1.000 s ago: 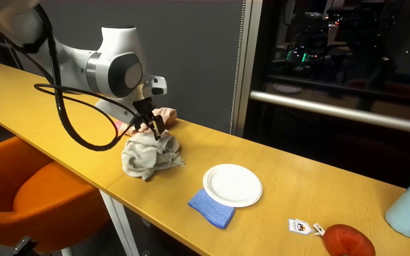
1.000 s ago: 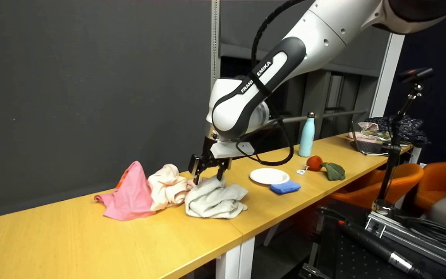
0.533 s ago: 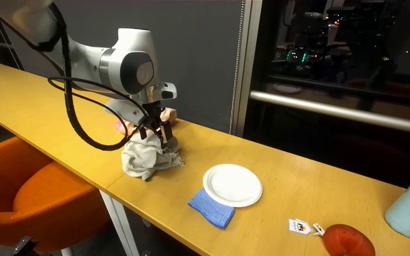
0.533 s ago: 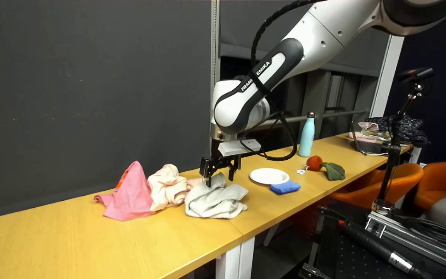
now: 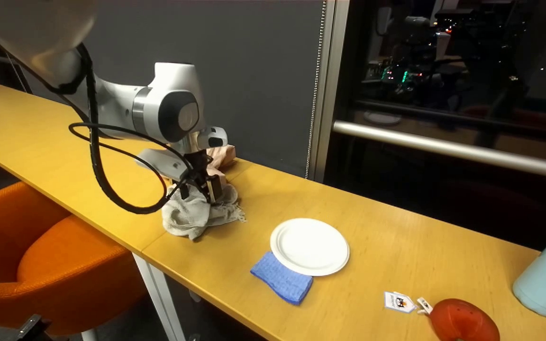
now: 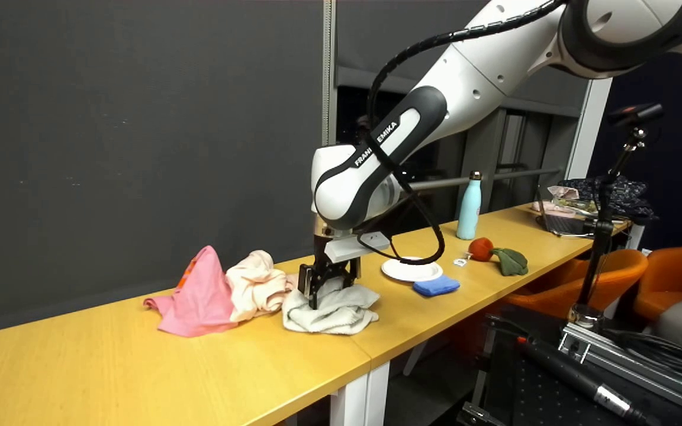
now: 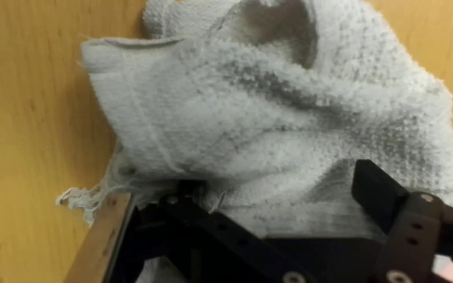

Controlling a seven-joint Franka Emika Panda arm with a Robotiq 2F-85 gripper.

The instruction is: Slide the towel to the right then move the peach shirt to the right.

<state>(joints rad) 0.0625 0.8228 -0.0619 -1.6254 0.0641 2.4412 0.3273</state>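
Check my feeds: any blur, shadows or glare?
Wrist view: towel slightly soft, faint shadow on the table, tool mostly black with little detail; in an exterior view, window very dark with bright specks, rail shining.

Office-like setting, long table (image 5: pixel 410 251), orange chairs (image 5: pixel 74 251), window blind (image 5: pixel 263 71)

Towel (image 6: pixel 336 315) between shirt (image 6: pixel 254 286) and plate (image 6: pixel 409 273).
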